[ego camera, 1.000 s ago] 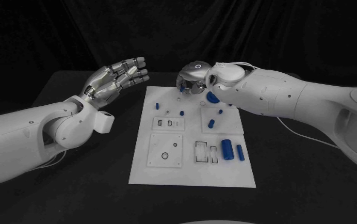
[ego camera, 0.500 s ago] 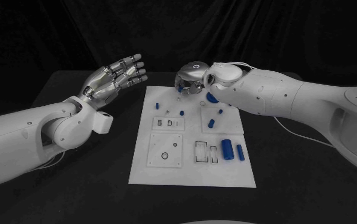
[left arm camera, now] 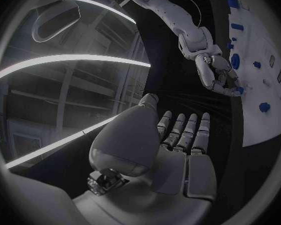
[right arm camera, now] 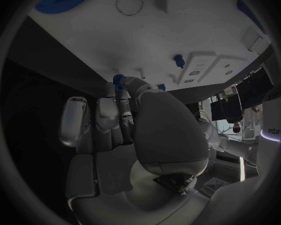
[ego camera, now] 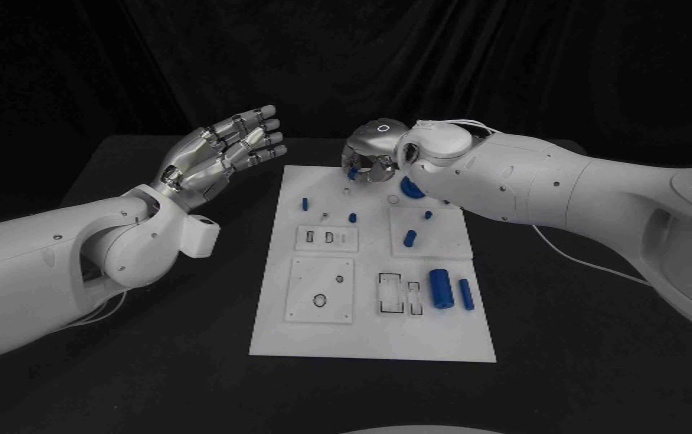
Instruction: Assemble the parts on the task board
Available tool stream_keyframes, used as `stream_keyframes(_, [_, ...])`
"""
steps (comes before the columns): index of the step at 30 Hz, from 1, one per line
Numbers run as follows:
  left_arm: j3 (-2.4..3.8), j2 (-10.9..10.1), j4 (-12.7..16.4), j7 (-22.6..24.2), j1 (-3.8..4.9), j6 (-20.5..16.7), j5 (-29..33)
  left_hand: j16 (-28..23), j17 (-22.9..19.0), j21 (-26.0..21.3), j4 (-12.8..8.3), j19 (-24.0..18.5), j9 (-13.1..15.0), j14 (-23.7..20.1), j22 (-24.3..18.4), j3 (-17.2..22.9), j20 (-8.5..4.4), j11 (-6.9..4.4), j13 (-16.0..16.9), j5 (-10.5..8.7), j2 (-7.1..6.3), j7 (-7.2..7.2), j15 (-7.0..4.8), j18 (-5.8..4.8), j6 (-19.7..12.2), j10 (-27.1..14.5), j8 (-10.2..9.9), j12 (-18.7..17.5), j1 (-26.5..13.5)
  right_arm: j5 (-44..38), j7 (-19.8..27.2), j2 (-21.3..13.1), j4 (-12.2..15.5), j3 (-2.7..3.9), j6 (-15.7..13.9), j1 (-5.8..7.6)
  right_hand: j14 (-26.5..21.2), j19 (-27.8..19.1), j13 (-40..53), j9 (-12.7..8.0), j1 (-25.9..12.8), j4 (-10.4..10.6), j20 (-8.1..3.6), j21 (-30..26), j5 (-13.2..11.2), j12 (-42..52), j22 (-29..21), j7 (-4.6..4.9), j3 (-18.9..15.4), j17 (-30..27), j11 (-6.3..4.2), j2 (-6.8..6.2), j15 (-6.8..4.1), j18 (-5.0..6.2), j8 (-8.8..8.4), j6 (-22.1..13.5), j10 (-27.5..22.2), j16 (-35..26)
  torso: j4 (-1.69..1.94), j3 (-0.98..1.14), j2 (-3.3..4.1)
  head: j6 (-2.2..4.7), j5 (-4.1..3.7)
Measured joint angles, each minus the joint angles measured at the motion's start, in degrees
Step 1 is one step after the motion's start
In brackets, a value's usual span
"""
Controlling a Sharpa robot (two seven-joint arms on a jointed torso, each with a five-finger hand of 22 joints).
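The right hand [ego camera: 372,157], upper centre of frame, pinches what seems a small blue part [right arm camera: 119,80] above the white board [ego camera: 368,329]; a slip would drop it. The left hand [ego camera: 224,151] hovers released.

Right hand [ego camera: 372,159] hangs over the task board's [ego camera: 372,339] far edge; left hand [ego camera: 224,154] spread open.

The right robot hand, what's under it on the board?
The right robot hand is over the far edge of the task board. At its fingertips a small blue part shows, apparently pinched. A blue gear lies partly covered by the arm; whatever else lies beneath is covered.
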Motion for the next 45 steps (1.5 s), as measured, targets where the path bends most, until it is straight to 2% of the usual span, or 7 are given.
stream_keyframes(19, [-0.01,-0.06,0.05,-0.31,0.00,0.02,-0.01,0.00,0.01,0.00,-0.16,0.00,0.18,0.00,0.01,0.16,0.00,0.00,0.01,0.00,0.00,0.72,0.00,0.00,1.53,0.00,0.56,0.00,0.00,0.11,-0.27,0.09,-0.03,0.01,0.86,-0.16,-1.32,-0.92,-0.64,-0.36,-0.48,0.26,0.92,-0.95,-2.50,-2.55,-0.40,-0.94,0.58,-1.15,1.21,-0.48,0.76,0.01,-2.28,-3.85,-2.91,-0.55,-0.14,0.02,-0.03,-0.35,-0.14])
stream_keyframes(22, [0.00,-0.06,0.06,-0.35,0.00,0.03,-0.01,0.00,0.01,0.00,-0.16,0.00,0.17,0.00,0.01,0.16,0.00,0.00,0.01,0.00,0.00,0.82,0.00,0.01,2.03,0.00,0.78,0.00,0.00,0.11,-0.35,0.04,-0.02,-0.01,0.93,-0.21,-2.18,-1.65,-2.03,-2.21,-1.06,0.31,1.54,-1.92,-5.62,-6.23,-0.96,-2.76,0.94,-2.39,1.75,-1.06,1.40,0.01,-4.78,-9.34,-7.79,-1.53,-0.09,0.02,-0.03,-0.39,-0.16])
stream_keyframes(24, [0.00,-0.06,0.06,-0.38,0.00,0.03,-0.01,0.00,0.01,0.00,-0.17,0.01,0.18,0.00,0.01,0.16,0.00,0.00,0.01,0.00,0.00,0.82,0.00,0.00,2.04,0.00,0.78,0.02,0.00,0.11,-0.39,-0.07,0.04,-0.01,0.93,-0.22,-3.88,-3.21,-3.38,-7.13,-1.06,-0.04,1.95,-3.47,-8.10,-10.12,-1.97,-5.24,-0.98,-4.27,2.09,-1.06,1.73,0.02,-5.91,-21.29,-13.29,-2.68,-0.08,0.01,-0.03,-0.42,-0.16])
stream_keyframes(31, [0.00,-0.14,0.03,-0.50,0.00,0.06,-0.02,0.24,0.01,0.00,-0.16,0.01,0.23,0.00,0.01,0.48,0.00,0.00,0.01,0.00,0.00,1.13,0.00,0.01,2.74,0.00,1.05,0.46,0.00,0.43,-0.21,-1.82,1.19,0.00,-0.59,-0.22,-4.95,-3.84,-3.90,-14.55,0.15,0.60,2.35,-4.79,-8.71,-11.63,-2.46,-7.80,-5.03,-6.01,2.37,0.14,2.08,0.02,-6.78,-36.48,-15.25,-3.41,-0.03,-0.03,-0.03,-0.26,-0.12])
stream_keyframes(36, [0.00,-0.51,0.08,-0.55,0.00,0.10,-0.03,0.24,0.01,0.00,-0.16,0.01,0.28,0.00,0.01,0.48,0.00,0.00,0.01,0.00,0.00,1.44,0.00,0.01,3.06,0.00,1.06,0.46,0.00,1.28,0.30,-5.62,4.70,0.00,-3.05,-0.16,-12.26,-12.38,-3.29,-14.36,1.54,1.52,2.72,-15.50,-8.96,-9.62,-11.37,-6.42,-5.94,-19.19,2.75,1.54,2.38,2.89,-6.11,-31.30,-10.94,-13.43,-0.02,-0.02,-0.05,-0.02,-0.13])
stream_keyframes(39, [-0.01,-0.84,0.13,-0.57,0.00,0.11,-0.03,0.89,0.09,0.00,-0.32,0.01,0.28,0.00,0.01,0.64,0.01,0.00,0.10,0.00,0.00,1.44,0.00,0.01,3.06,0.00,1.06,0.90,0.00,1.86,0.58,-9.12,8.17,-0.04,-4.36,0.34,-15.78,-19.34,-1.85,-12.19,1.60,2.22,3.09,-27.40,-8.94,-5.19,-20.41,-4.34,-4.71,-23.17,2.55,1.60,2.78,4.98,-3.72,-18.60,-3.71,-19.82,-0.04,-0.01,-0.09,0.18,-0.20])
stream_keyframes(45, [-0.02,-1.27,0.18,-0.59,0.00,0.10,-0.04,1.34,0.10,0.00,-0.16,0.01,0.28,0.22,-0.07,0.80,0.00,0.60,0.10,0.00,0.00,1.09,0.21,0.01,2.70,0.18,1.06,1.34,0.00,2.65,0.65,-15.57,14.39,-0.01,-5.75,1.36,-12.62,-10.67,5.47,-10.61,1.41,3.27,1.81,-19.61,-12.26,7.36,-12.77,-1.81,-4.65,-24.50,-1.57,1.42,1.09,3.92,-1.26,-8.71,7.97,-23.59,-0.15,0.03,-0.22,0.44,-0.41])
